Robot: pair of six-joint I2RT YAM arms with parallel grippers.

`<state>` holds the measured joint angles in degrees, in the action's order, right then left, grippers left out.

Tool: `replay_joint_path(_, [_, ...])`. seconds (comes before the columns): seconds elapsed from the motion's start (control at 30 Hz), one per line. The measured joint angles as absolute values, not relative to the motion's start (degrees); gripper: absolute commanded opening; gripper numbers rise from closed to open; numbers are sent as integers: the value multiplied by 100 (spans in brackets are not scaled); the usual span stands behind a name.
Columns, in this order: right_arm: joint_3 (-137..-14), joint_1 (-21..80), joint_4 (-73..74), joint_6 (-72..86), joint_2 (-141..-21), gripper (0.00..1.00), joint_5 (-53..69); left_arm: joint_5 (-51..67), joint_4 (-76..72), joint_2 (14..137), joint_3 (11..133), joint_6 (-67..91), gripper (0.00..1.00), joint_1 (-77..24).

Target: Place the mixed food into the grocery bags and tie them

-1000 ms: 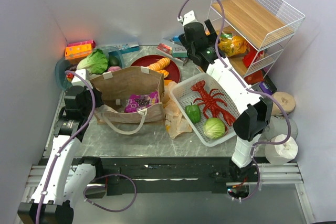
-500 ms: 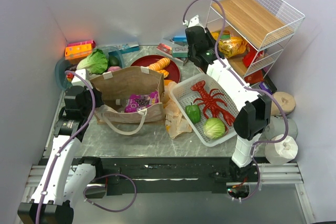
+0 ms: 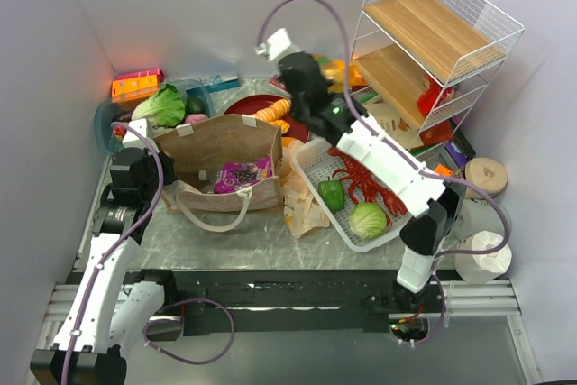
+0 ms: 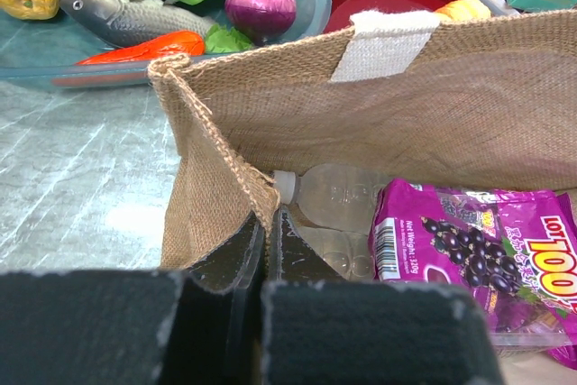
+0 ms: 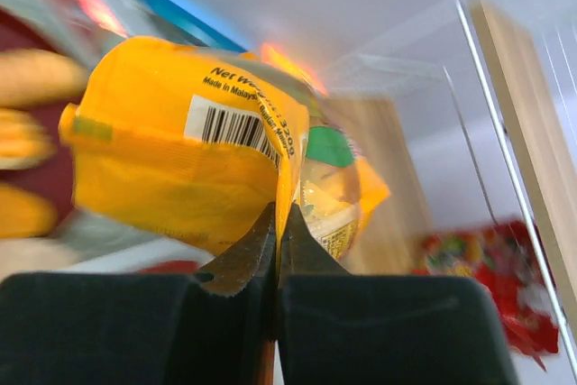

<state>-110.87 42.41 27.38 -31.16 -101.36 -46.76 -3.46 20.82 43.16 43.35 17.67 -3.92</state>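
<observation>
1. The right hand is clamped on one edge of the orange snack packet, holding it in the air, off the worktop.
2. From this hand the brown bag lies to the left and nearer the bases, with its mouth open upward.
3. The left hand is nearer the bag but busy, closed on its corner wall.
4. The packet is glossy and crinkled, its barcode showing and its long side running across the fingers.

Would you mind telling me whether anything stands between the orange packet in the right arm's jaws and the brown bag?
Nothing visible blocks it. The orange packet is held up off the table, and the brown bag has its mouth open. The red plate lies low on the table between them; a purple packet already sits inside.
</observation>
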Motion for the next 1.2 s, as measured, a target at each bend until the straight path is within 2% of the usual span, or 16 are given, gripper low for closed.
replay_joint_path(0.23, [-11382,5492,3323,-2049,-9467,0,-3052,-388,2099,4278,4333,1767,1,-392])
replay_joint_path(0.5, [-10713,5561,3201,-475,-8287,0,-784,-395,2099,4278,4333,1767,1,-392])
replay_joint_path(0.7, [-10676,5546,3131,259,-9019,0,357,-392,2095,4287,4333,1767,1,-392])
replay_joint_path(0.93, [-10916,5725,3223,773,-11000,0,1057,-390,2095,4298,4333,1769,1,-392])
replay_joint_path(1.0, [-11159,5791,3157,884,-11480,12,1120,-395,2143,4300,4333,1769,1,-392])
replay_joint_path(1.03, [-11281,5837,3133,921,-11633,22,1116,-405,2163,4300,4333,1765,1,-392])
replay_joint_path(1.07, [-11434,5885,3188,937,-11732,49,1059,-425,2180,4300,4333,1767,1,-386])
replay_joint_path(1.17, [-11828,5929,3474,893,-11802,83,781,-443,2180,4296,4333,1767,1,-381])
replay_joint_path(1.2, [-11883,5916,3500,843,-11767,86,694,-443,2180,4294,4333,1767,1,-381])
